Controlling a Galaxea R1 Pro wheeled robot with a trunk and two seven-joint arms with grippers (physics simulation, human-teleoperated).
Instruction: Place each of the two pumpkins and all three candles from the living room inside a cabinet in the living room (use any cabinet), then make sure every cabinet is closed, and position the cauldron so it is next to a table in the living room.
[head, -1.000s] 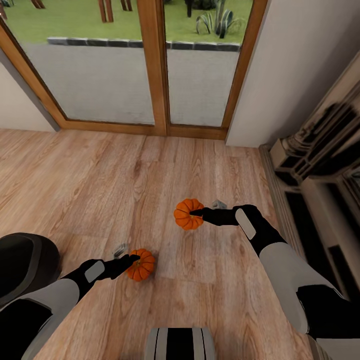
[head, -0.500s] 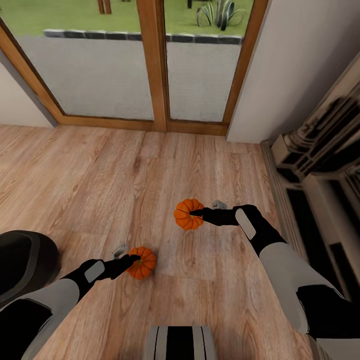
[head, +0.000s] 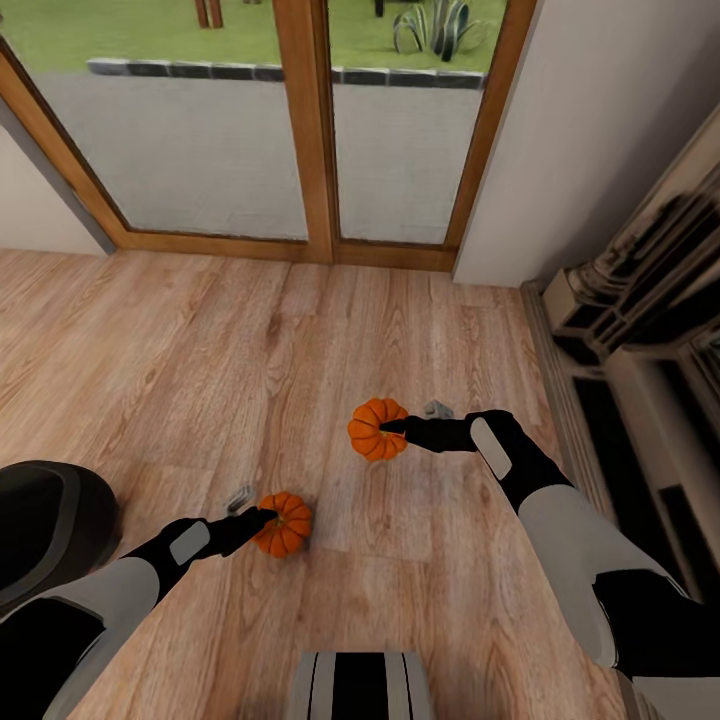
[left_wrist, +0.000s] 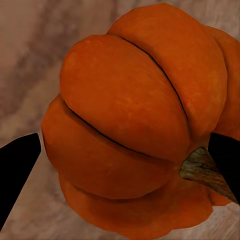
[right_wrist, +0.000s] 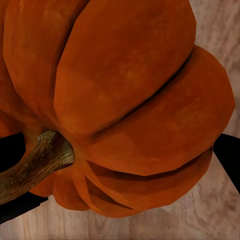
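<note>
1. Head view had both arms out over the wood floor (head: 200, 330), each gripper clamped on a pumpkin. Left gripper (head: 262, 521) held the left pumpkin (head: 284, 524); right gripper (head: 392, 426) held the right pumpkin (head: 375, 428).
2. Left pumpkin sat low and toward the robot's left; right pumpkin was further out and nearer the cabinet side. Well apart from each other.
3. Head view alone gave context: glass doors with wood frames (head: 310, 130) ahead, pale wall (head: 590, 130) on the right, beige cabinet (head: 640, 330) along the right edge. It looked open-fronted with dark insides, but that region was blurred, so I couldn't tell drawer state or contents.
4. Round black shape at the lower left edge, beside the left arm, was likely the cauldron (head: 45, 520). It was cropped; inside not readable.
5. Left wrist view gave the grip detail the head view lacked: left pumpkin (left_wrist: 135, 130) sat between the two black fingers (left_wrist: 15, 170), one on each side, brown stem (left_wrist: 205, 167) right against the far finger. Floor blurred behind it.
6. Right wrist view: right pumpkin (right_wrist: 120, 100) was up close with its stem (right_wrist: 35, 167) pointing toward one black finger (right_wrist: 12, 150); the other finger sat on the opposite side. Wood floor behind.
7. Whether either pumpkin touched the floor couldn't be settled from these views.
</note>
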